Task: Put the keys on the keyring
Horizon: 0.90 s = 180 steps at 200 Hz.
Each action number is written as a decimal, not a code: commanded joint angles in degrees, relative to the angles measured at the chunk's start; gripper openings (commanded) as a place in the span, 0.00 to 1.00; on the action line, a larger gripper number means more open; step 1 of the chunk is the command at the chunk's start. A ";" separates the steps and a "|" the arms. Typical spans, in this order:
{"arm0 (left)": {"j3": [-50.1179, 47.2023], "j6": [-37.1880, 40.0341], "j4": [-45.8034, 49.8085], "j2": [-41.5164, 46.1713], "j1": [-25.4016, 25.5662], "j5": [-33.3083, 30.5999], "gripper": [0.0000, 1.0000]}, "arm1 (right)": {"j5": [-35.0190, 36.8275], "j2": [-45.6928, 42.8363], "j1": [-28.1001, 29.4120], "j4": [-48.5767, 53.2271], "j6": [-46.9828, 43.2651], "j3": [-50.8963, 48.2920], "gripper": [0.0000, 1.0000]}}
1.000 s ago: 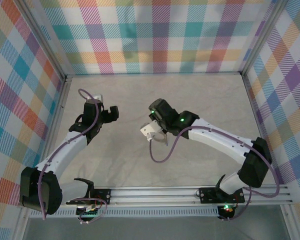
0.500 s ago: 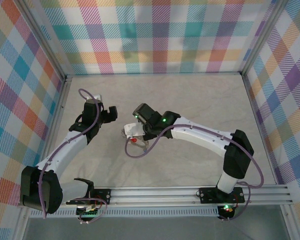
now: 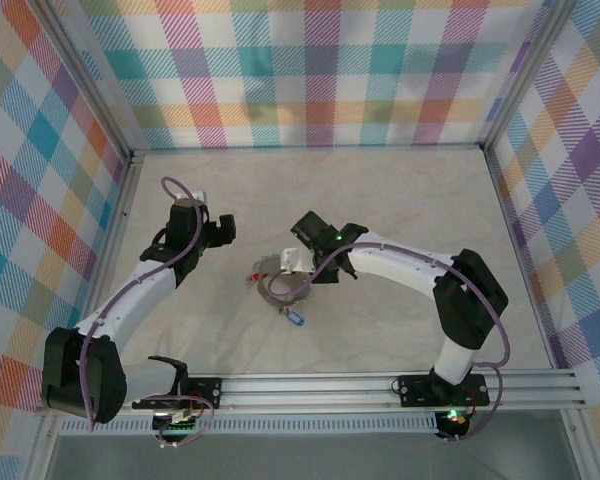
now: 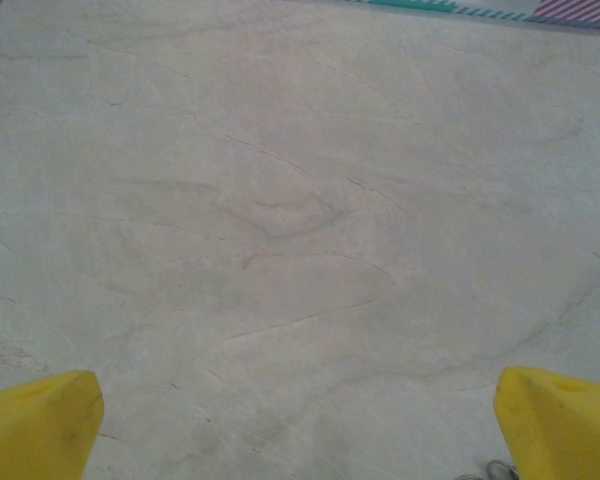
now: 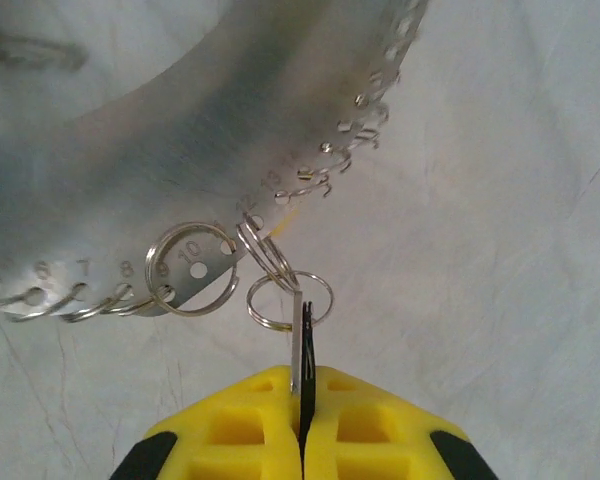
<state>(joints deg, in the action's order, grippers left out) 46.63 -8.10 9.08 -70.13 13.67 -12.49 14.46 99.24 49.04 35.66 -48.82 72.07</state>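
Two claws: left claw (image 3: 223,230) spread above counter (image 4: 280,200) — right claw (image 5: 302,385) pinching a key (image 5: 300,335) edge-on.
Keyring (image 5: 160,150): mid-counter, just beyond that key.
Next move: keep key upright — slip its loop onto a hook (image 5: 325,184).

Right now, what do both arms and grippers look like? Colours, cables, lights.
Both the left arm and right arm have white links, black joints and a purple cable looped along each. A green light glows on the right arm's wrist. The left gripper and right gripper have yellow fingers; the right one's show black patches at the sides.
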 commanded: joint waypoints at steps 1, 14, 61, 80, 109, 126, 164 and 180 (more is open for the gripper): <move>-0.49 0.63 0.06 -0.35 -1.10 0.97 1.00 | -0.06 -0.22 -1.81 0.62 -0.56 -2.41 0.00; -0.58 0.62 0.08 -0.32 -1.10 0.91 1.00 | -0.57 0.11 -2.74 0.32 -1.00 -4.09 0.00; -0.74 0.63 0.15 -0.85 -1.10 1.18 1.00 | 1.95 3.76 -5.73 2.89 -0.86 -6.26 0.00; -0.83 0.68 0.06 -1.04 -1.10 1.16 1.00 | 1.90 3.55 -7.40 3.26 -1.10 -7.57 0.00; -0.84 0.89 -0.05 -1.34 -1.10 1.35 1.00 | 1.30 2.33 -10.36 3.28 -1.78 -9.72 0.00; -0.84 0.89 -0.20 -1.66 -1.10 1.50 1.00 | 1.18 2.08 -11.92 2.78 -2.58 -11.34 0.06; -0.94 1.25 -0.29 -2.19 -1.10 1.71 1.00 | 1.42 2.09 -14.29 1.17 -1.66 -13.27 0.16; -1.00 2.88 -0.68 -2.16 -1.10 4.27 1.00 | 1.58 1.78 -14.92 1.31 -1.54 -13.75 0.22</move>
<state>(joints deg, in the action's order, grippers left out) 46.28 -7.73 9.06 -72.05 13.67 -11.29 15.49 101.14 35.53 35.09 -50.30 59.99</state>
